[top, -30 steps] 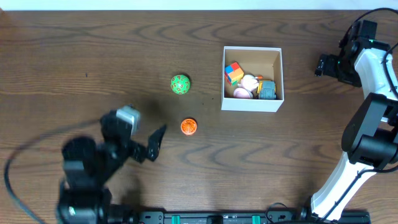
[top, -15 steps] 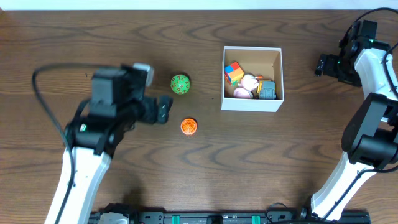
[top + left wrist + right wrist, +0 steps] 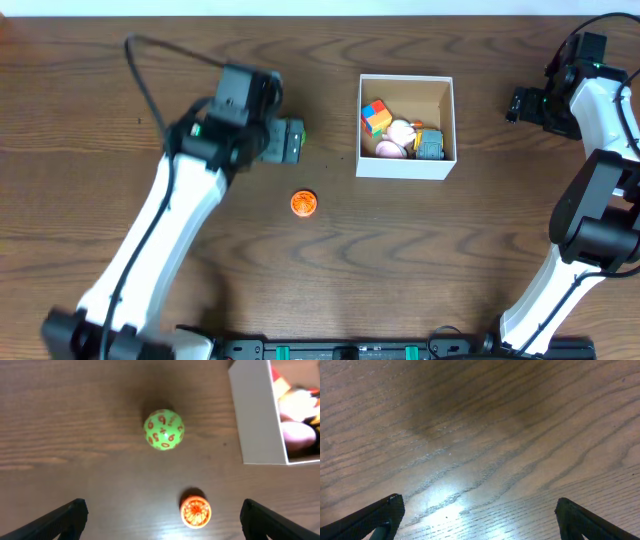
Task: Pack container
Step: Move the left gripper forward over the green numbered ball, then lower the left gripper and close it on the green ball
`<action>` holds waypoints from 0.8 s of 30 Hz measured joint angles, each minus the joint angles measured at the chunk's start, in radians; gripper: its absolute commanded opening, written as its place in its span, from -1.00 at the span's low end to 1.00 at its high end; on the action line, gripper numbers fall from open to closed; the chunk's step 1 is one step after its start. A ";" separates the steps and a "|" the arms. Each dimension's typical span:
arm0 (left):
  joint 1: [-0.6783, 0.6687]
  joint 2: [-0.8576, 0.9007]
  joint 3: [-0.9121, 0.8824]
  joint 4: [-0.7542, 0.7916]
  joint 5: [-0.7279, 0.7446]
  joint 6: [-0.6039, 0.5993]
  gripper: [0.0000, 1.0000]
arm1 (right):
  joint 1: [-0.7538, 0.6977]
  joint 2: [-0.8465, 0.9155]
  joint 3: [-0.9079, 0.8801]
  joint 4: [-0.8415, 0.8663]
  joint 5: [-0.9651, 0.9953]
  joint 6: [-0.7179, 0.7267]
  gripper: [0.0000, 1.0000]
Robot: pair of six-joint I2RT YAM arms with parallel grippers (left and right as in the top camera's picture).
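On the surface (image 3: 100,100) sits one container (image 3: 405,168), right of the middle, with toys inside. One green ball (image 3: 164,429) and one orange toy (image 3: 303,203) lie beside it. Both the left tool (image 3: 162,517) and the right tool (image 3: 477,515) are wide open, holding nothing.

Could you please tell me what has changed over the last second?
The left tool swung forward and rightward from near its base to hang over the green ball, open, gripping nothing. The orange toy, the container and the right tool stayed put.
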 measured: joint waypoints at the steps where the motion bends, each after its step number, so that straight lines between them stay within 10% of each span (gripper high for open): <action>1: 0.000 0.036 0.054 -0.025 -0.004 0.000 0.96 | 0.000 0.000 0.000 0.000 -0.001 0.000 0.98; 24: 0.013 0.530 0.301 -0.039 -0.051 -0.038 0.96 | 0.000 0.000 0.000 0.000 0.000 0.000 0.98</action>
